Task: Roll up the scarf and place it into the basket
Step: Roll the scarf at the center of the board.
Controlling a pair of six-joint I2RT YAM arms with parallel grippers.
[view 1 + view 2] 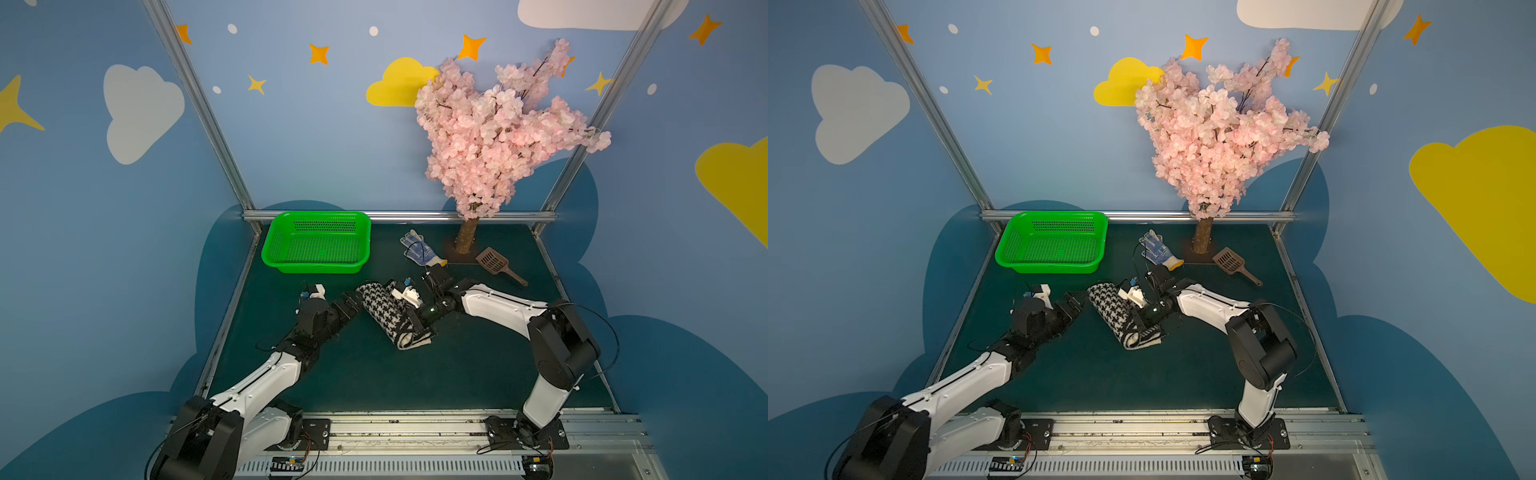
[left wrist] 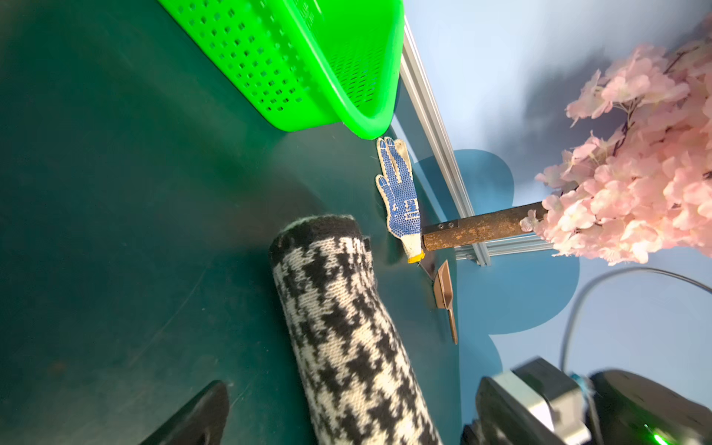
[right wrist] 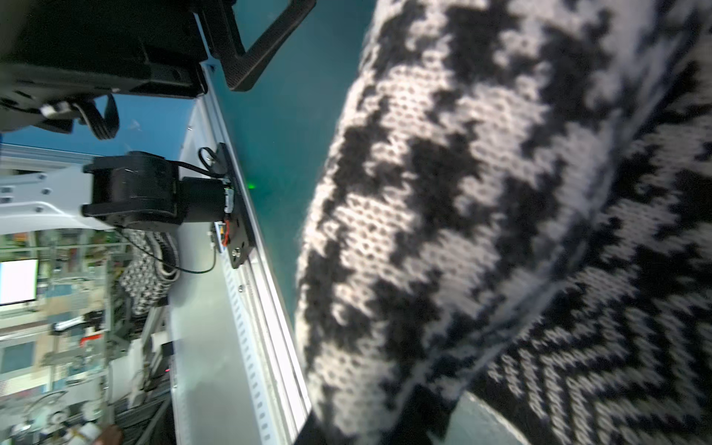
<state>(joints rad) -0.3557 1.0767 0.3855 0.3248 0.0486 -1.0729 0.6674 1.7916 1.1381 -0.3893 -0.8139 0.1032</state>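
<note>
- Houndstooth knit takes centre frame: the scarf [image 1: 382, 307] lies on the dark green desk [image 1: 374, 374], wound into a fat tube.
- In both top views the roll [image 1: 1113, 309] slants from mid-frame down toward the lower right. Its cream-and-black end faces the bottom of the picture.
- Left tool [image 1: 352, 301] comes in from the lower left with its jaws spread wide and nothing in them. The tips sit just beside the upper-left end of the tube.
- From the left wrist view, the scarf [image 2: 346, 327] climbs from the bottom edge to mid-frame. One black finger [image 2: 204, 412] shows at the lower left, clear of the cloth.
- Right tool [image 1: 417, 326] reaches in from the right and sits on the lower right flank of the roll. It is clenched, seemingly on the scarf's outer layer, though the fingers are mostly buried in wool.
- Right wrist view: knit [image 3: 443, 231] fills the right half of the frame. It is houndstooth on the curve, with zigzag herringbone at the lower right.
- Basket [image 1: 318, 268], bright green mesh, stands upright at the upper left of the desk against the back rail. It is well apart from the scarf and shows again at the top of the left wrist view [image 2: 269, 57].
- Behind the right tool lies a dotted glove [image 1: 419, 251]. A brown scoop [image 1: 494, 262] sits to its right, near the trunk of the pink blossom tree [image 1: 498, 124].
</note>
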